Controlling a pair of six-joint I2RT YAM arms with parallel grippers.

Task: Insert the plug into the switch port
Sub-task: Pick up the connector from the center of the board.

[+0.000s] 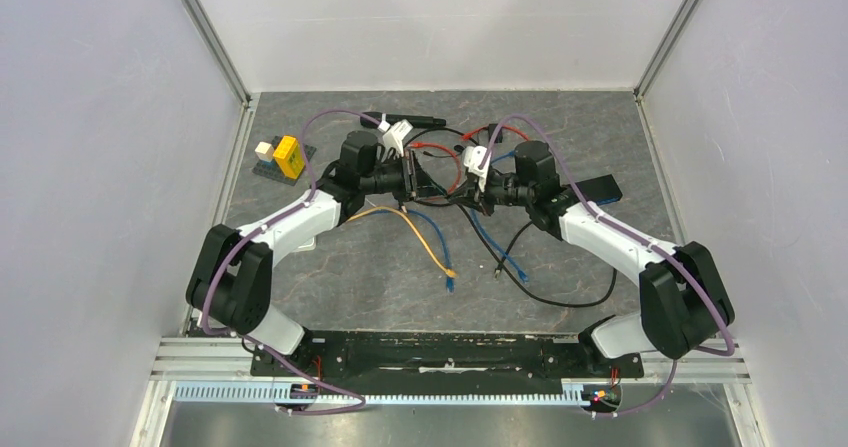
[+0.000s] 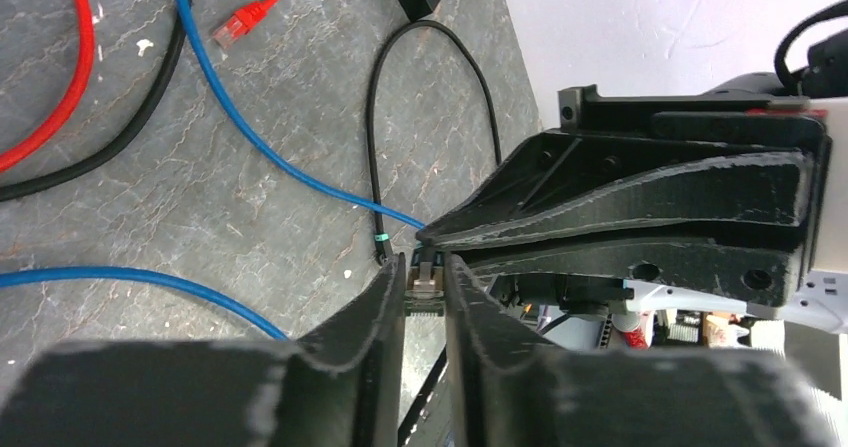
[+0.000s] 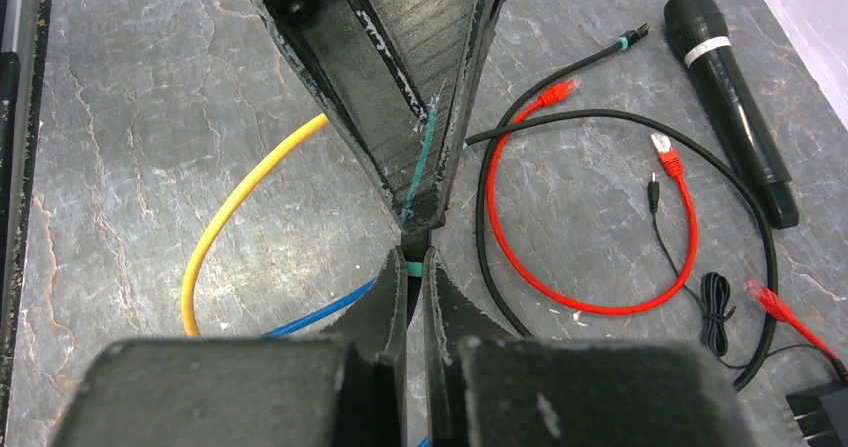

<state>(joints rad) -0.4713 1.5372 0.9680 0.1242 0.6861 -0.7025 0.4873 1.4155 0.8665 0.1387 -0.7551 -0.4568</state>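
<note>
Small clear plug (image 2: 428,285), uninserted: right gripper (image 3: 413,257) clamps its teal-sleeved cable (image 3: 412,268) toward 12 o'clock; left gripper (image 2: 425,261) closing on the plug.

Arms (image 1: 300,219) x2; mic (image 3: 730,97) x1; yellow cable (image 3: 240,202) x1; yellow block (image 1: 288,156) x1; white block (image 1: 263,151) x1.

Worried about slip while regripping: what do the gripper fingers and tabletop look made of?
Fingers: black plastic, probably printed, matte; fine ridges, edges scuffed pale. Tabletop: grey, veined like slate; real stone or a printed mat, cannot tell.
</note>
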